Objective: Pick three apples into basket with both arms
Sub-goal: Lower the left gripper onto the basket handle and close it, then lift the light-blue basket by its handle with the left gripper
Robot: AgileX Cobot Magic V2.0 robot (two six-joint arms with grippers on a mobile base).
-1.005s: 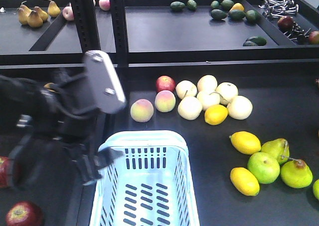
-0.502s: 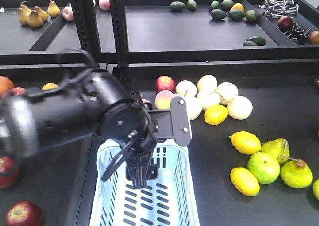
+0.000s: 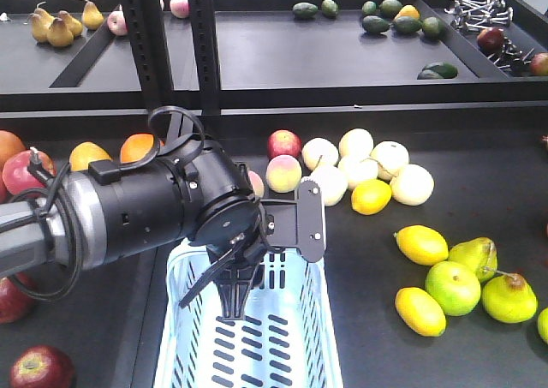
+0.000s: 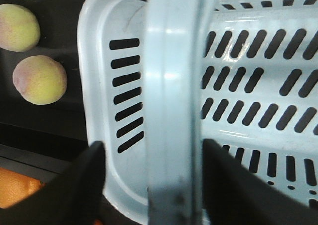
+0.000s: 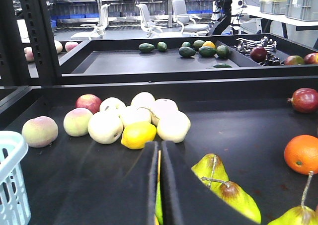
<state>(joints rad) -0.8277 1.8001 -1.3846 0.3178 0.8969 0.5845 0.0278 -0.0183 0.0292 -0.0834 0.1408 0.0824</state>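
Basket (image 4: 92,86) handle (image 4: 171,111) stands between the left tool's (image 4: 151,150) spread fingers (image 4: 82,185); right tool (image 5: 159,145) clenched.

The pale blue slotted plastic basket (image 3: 282,337) looks smooth and shiny. The flat black shelf top (image 3: 479,174) is dull. The round dark-red apple (image 3: 38,368) has glossy skin

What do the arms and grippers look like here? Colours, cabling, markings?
Left arm: bulky black cylinder, grey segment behind, looped black cables, flat black plate at the wrist. Left gripper and right gripper: flat black fingers. No markings readable. Right arm itself is out of view.
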